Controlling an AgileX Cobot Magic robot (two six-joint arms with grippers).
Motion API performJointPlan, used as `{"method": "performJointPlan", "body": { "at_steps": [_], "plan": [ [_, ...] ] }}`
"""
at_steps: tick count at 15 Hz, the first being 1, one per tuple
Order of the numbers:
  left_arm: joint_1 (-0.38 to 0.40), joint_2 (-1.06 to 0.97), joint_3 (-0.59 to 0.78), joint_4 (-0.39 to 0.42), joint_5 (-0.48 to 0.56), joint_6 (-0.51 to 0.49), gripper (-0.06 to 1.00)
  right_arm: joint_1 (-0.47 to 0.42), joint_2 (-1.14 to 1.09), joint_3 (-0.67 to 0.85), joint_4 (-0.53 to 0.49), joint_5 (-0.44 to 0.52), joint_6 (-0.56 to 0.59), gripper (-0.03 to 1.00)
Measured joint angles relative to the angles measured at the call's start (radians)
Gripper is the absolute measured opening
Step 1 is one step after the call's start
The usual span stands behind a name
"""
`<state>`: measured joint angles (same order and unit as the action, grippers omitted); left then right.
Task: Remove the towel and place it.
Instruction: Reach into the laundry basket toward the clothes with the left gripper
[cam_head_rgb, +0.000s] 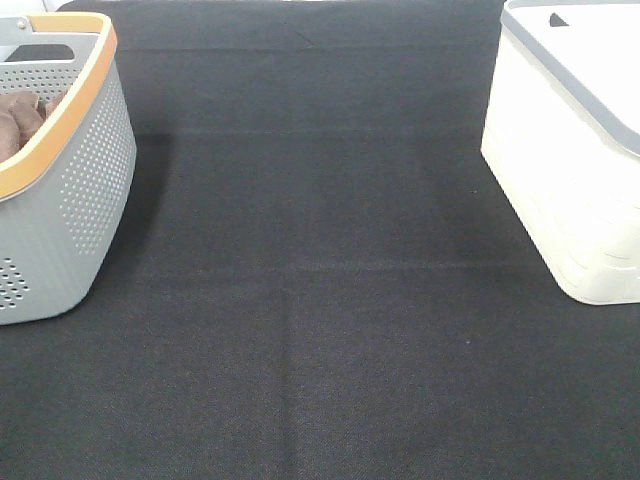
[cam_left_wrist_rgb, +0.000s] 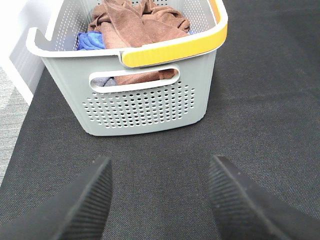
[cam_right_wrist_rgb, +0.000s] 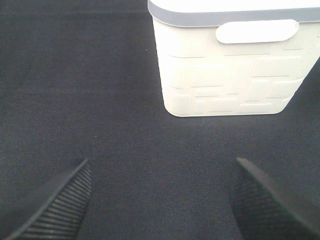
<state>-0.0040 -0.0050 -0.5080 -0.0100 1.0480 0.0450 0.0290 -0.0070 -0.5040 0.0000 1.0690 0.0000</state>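
Left pincer (cam_left_wrist_rgb: 160, 165) and right pincer (cam_right_wrist_rgb: 162, 165) stand open, empty; bring your left over the grey basket (cam_left_wrist_rgb: 150, 107) and pinch the brown towel (cam_left_wrist_rgb: 135, 22) by its top fold.

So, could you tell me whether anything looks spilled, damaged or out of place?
Nothing stands out. The brown towel lies bunched inside the grey basket beside a blue cloth, the white bin stands upright on the black mat, and the left claw and right claw are open.

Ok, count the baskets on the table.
2. The grey basket stands at the left of the high view; the white basket stands at the right. Others could lie outside the frames.
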Motion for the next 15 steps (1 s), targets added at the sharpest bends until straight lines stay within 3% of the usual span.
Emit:
{"method": "performJointPlan", "body": {
  "at_steps": [15],
  "plan": [
    [0.000, 0.000, 0.000, 0.000, 0.000, 0.000, 0.56, 0.000, 0.000, 0.000, 0.000, 0.000, 0.000, 0.72]
  ]
}}
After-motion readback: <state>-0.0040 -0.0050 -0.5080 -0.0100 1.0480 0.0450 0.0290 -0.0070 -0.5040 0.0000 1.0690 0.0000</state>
